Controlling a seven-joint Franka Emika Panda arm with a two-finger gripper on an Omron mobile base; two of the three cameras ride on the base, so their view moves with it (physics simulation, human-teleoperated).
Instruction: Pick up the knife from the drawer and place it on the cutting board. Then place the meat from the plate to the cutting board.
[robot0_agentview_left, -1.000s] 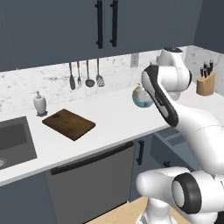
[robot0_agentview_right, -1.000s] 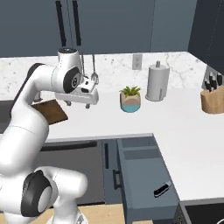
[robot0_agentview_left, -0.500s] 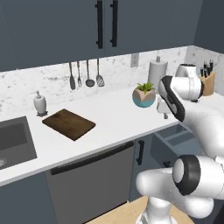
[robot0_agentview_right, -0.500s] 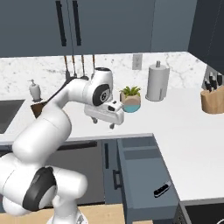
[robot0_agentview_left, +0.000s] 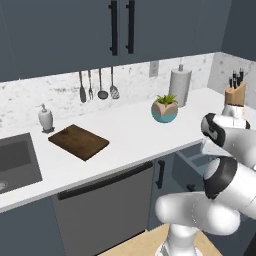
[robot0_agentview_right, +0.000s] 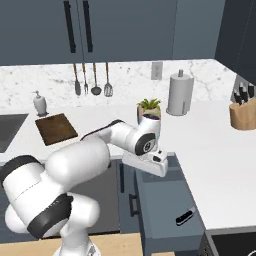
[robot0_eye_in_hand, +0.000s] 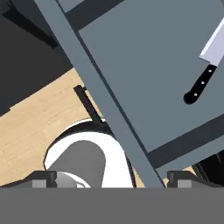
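The board (robot0_agentview_right: 56, 128) lay far left on the counter, bare, well apart from the open drawer (robot0_agentview_right: 167, 200), over whose near end the gripper (robot0_agentview_right: 152, 165) hung wide open and empty. The knife (robot0_agentview_right: 185, 216) lay flat toward the drawer's right front, handle (robot0_eye_in_hand: 199, 85) nearest the hand. To do this well, I judged the hand should shift right above the handle, align across it, then descend.
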